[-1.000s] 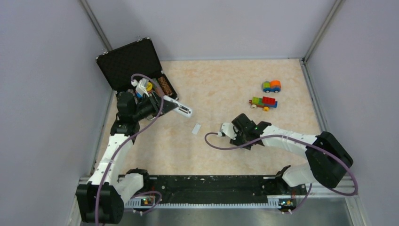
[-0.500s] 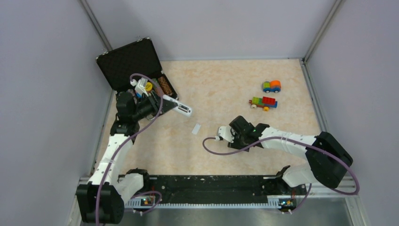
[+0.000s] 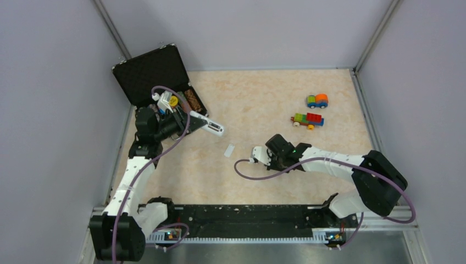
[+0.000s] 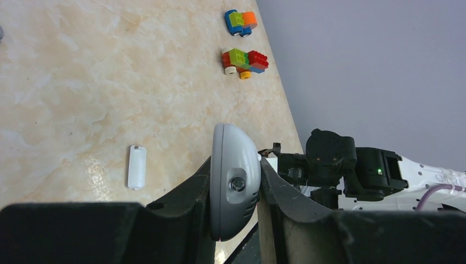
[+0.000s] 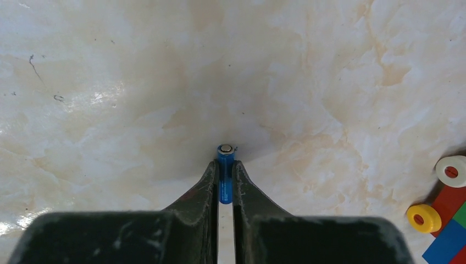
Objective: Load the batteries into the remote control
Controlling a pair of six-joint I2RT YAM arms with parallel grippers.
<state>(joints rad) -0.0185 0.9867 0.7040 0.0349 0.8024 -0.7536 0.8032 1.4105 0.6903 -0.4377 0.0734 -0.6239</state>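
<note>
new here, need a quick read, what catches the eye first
The right end effector, right of centre, pinches a blue battery. The left end effector, by the open black case at far left, grips the white remote control; a small white piece lies between them.

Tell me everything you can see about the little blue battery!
The blue battery is a tiny slim cylinder with a shiny blue wrapper and a silvery metal cap on its far end. It is pinched lengthwise between the two dark fingers of the right gripper, one touching each side, its capped tip poking out past them. The pale marbled table lies beneath; whether it touches that cannot be told.
</note>
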